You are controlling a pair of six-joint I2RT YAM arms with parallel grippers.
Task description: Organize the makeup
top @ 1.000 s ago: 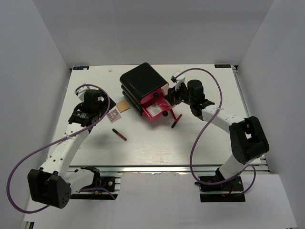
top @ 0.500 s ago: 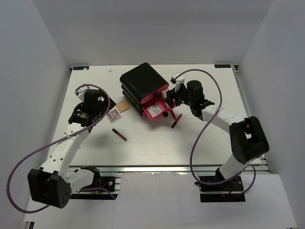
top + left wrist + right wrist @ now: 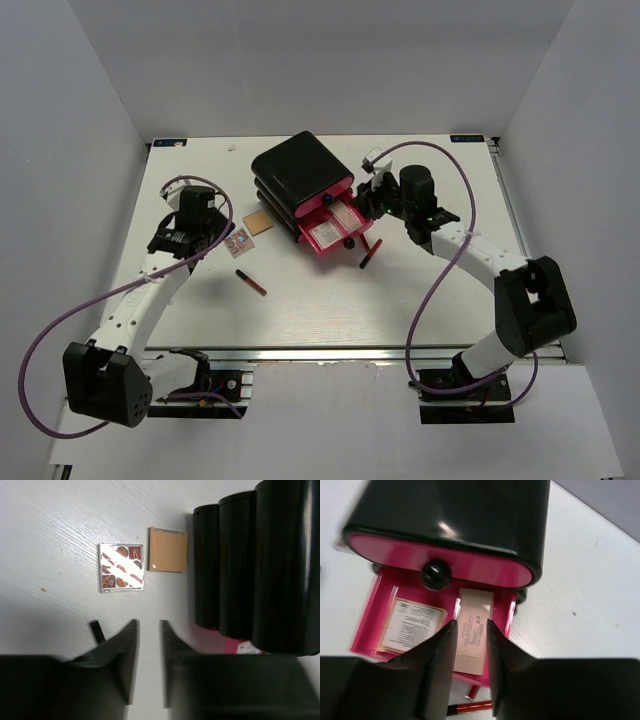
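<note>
Two claws are mine. My left claw [image 3: 148, 650] hangs over the desk [image 3: 330, 300] just left of the patterned packet [image 3: 121, 567], its jaws a narrow gap apart and empty. A tan packet [image 3: 168, 549] lies beside the black box [image 3: 300, 172]. My right claw [image 3: 468, 645] is above the open pink drawer [image 3: 367, 625], its fingers flanking a beige tube [image 3: 472, 630] next to a white labelled packet [image 3: 412, 625]. I cannot tell whether I grip the tube. The left lipstick [image 3: 251, 282] and right lipstick [image 3: 368, 253] lie on the desk.

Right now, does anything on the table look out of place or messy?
Yes. Five pieces lie loose outside the black box: two lipsticks by the open pink drawer, a third lipstick out on the table, and a patterned packet and tan flat piece on the side away from the drawer. Nothing looks spilled or broken.
</note>
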